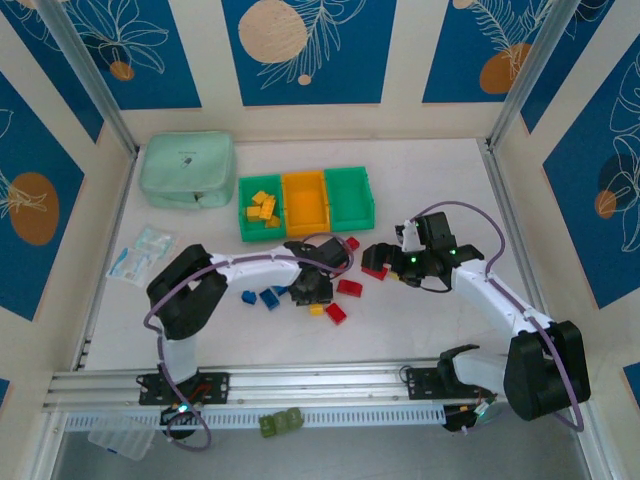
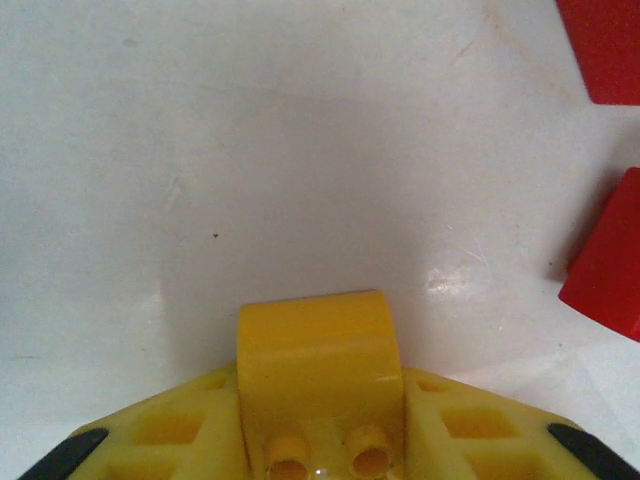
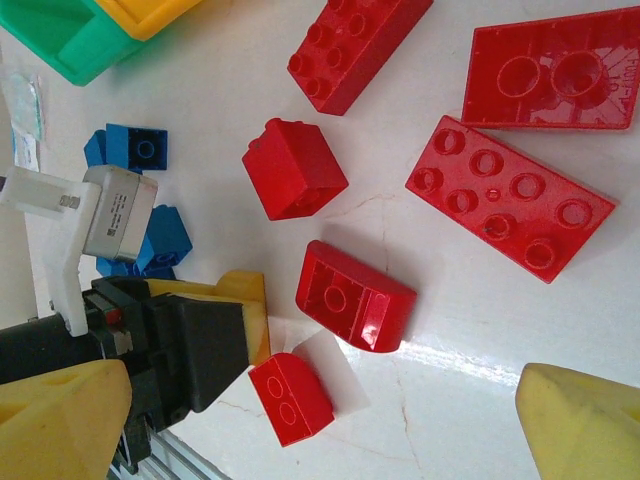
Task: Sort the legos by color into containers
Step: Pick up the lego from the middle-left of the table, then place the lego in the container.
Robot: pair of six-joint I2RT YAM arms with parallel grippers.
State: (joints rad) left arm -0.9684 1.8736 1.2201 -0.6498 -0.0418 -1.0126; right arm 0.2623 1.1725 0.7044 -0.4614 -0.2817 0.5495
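Legos [image 1: 336,313] lie loose at the middle of the counter [image 1: 440,180] in the top view, red ones [image 1: 350,287] right of centre and blue ones [image 1: 270,297] left of them, while several yellow ones [image 1: 262,207] sit in the left green bin [image 1: 256,229] of the containers [image 1: 305,200] at upper middle. We see the left jaws closed on a yellow brick [image 2: 315,360] low in the left wrist view. The right jaws stand wide open over the red ones, holding nothing.

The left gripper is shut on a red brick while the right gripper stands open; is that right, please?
Not red: the left wrist view shows the left gripper shut on a yellow brick, while the right gripper stands open.
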